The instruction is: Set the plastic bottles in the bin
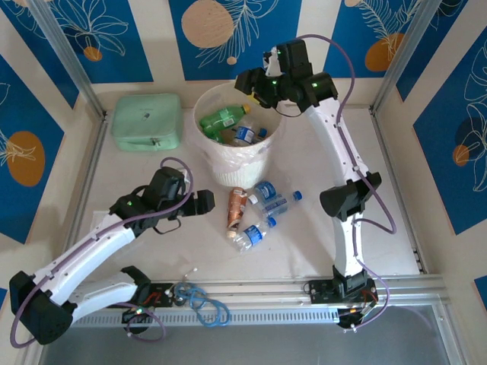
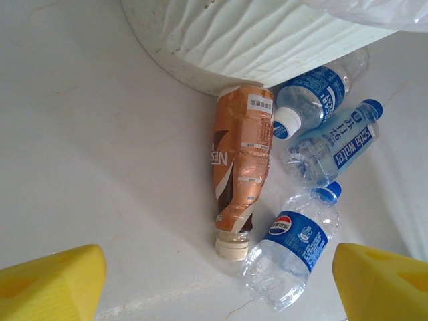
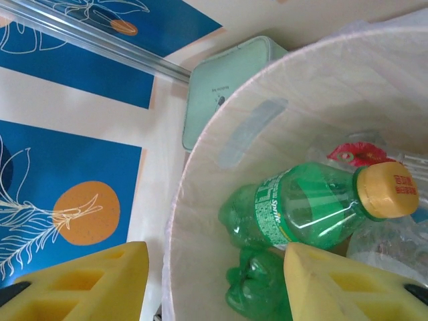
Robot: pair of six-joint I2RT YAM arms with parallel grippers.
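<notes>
1. White tabletop is bounded by aluminium frame posts. The wall panels carry blue and white stripes with leaf and orange-disc motifs.
2. The bin stands upright at the middle rear of the tabletop. A mint-green case lies to its left, apart from it.
3. Inside the bin lie a green bottle with a yellow cap, a second green bottle and a blue-labelled bottle.
4. Just in front of the bin, four bottles lie on their sides: a brown-labelled bottle, base end at the foot of the bin wall, and three clear bottles beside it.
5. Left gripper: jaws wide apart, holding nothing, well above the tabletop near the brown-labelled bottle.
6. Right gripper: jaws part open, holding nothing, above the bin opening.
7. A blue cable coil lies at the near rail.
</notes>
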